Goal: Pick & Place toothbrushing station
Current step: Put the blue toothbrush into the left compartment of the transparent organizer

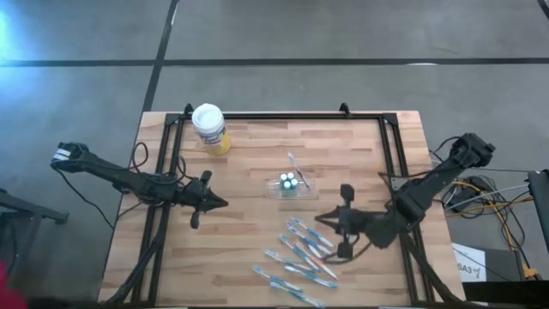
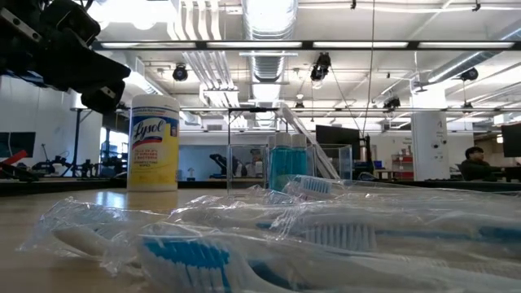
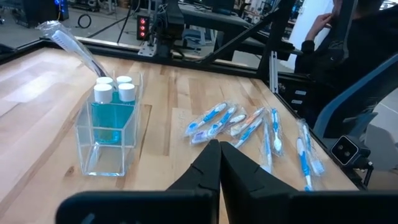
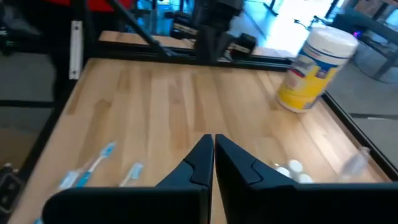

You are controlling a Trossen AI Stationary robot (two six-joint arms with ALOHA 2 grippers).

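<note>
Several wrapped blue-and-white toothbrushes [image 1: 298, 255] lie loose on the wooden table near its front edge; they also show in the left wrist view [image 3: 249, 124]. A small clear box [image 1: 289, 184] holds four white-capped tubes of blue liquid [image 3: 114, 93], and one wrapped toothbrush [image 3: 71, 45] leans in it. My left gripper [image 1: 225, 204] is shut and empty, left of the box. My right gripper [image 1: 319, 220] is shut and empty, just right of the toothbrushes and nearer than the box. No pouch apart from the clear box and wrappers shows.
A yellow canister with a white lid [image 1: 210, 129] stands at the far left of the table. A black frame rail [image 1: 283, 115] runs along the far edge and down both sides. Bare wood lies between the canister and my left gripper. A person [image 3: 348, 37] sits beyond the table.
</note>
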